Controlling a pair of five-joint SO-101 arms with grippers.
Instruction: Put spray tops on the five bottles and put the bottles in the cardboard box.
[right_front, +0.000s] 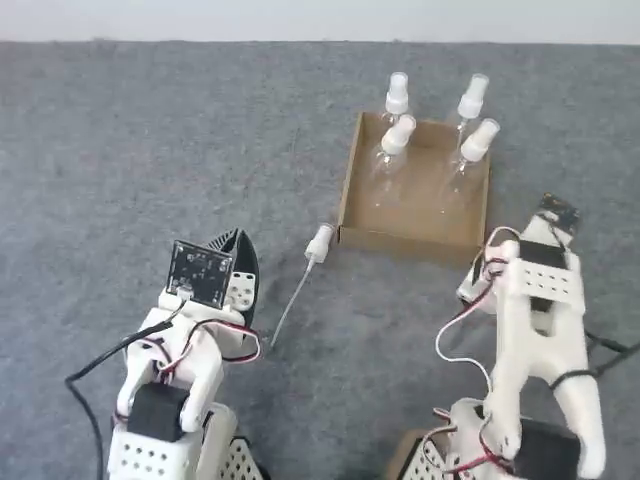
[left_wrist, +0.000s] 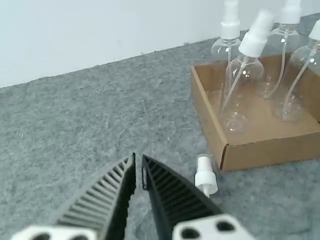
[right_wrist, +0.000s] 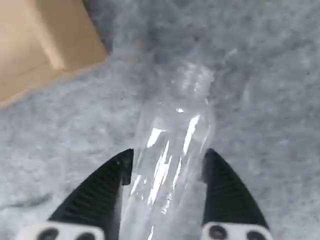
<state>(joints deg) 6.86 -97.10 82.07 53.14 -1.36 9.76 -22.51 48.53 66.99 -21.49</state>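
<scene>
The cardboard box (right_front: 412, 238) lies open on the grey carpet, with two capped clear bottles (right_front: 392, 160) (right_front: 466, 165) standing inside. Two more capped bottles (right_front: 397, 95) (right_front: 472, 97) stand at its far edge; whether inside or behind it I cannot tell. A loose spray top (right_front: 319, 243) with a long dip tube lies by the box's near left corner. My left gripper (left_wrist: 138, 159) is shut and empty, a short way short of that spray top (left_wrist: 205, 176). My right gripper (right_wrist: 169, 152) is closing on an uncapped clear bottle (right_wrist: 172, 135), its neck pointing away, near a box corner (right_wrist: 45, 45).
The right arm (right_front: 540, 290) stands beside the box's near right corner and covers the uncapped bottle in the high view. Open carpet stretches left of the box and between the two arms. A white wall borders the carpet at the back.
</scene>
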